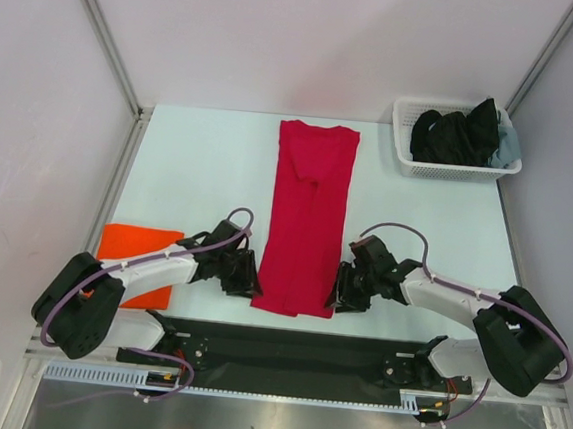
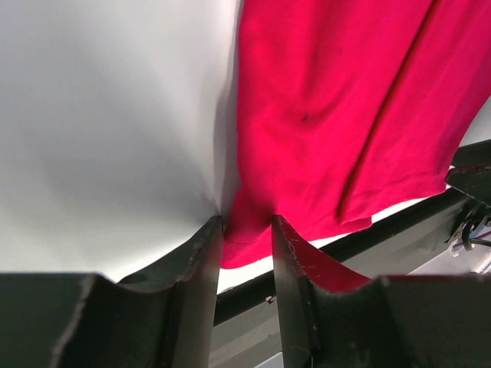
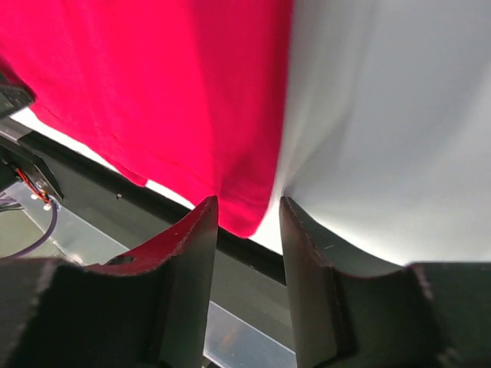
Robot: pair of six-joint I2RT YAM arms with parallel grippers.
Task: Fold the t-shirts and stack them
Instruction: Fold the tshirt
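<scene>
The crimson red t-shirt [image 1: 308,216] lies as a long narrow strip down the middle of the table, collar end far. My left gripper [image 1: 244,276] is at its near left corner. In the left wrist view the red cloth [image 2: 337,115] fills the gap between the fingertips of that gripper [image 2: 247,222], which are closing on it. My right gripper [image 1: 345,288] is at the near right corner. There the shirt's corner [image 3: 153,92] sits inside the gripper [image 3: 248,203], with a strip of bare table showing beside the right finger. The orange t-shirt [image 1: 138,247] lies folded at the near left.
A white lattice basket [image 1: 451,171] with dark clothes [image 1: 454,134] stands at the far right corner. The black base rail [image 1: 295,351] runs along the near edge just in front of the red hem. Walls close in the left, right and back.
</scene>
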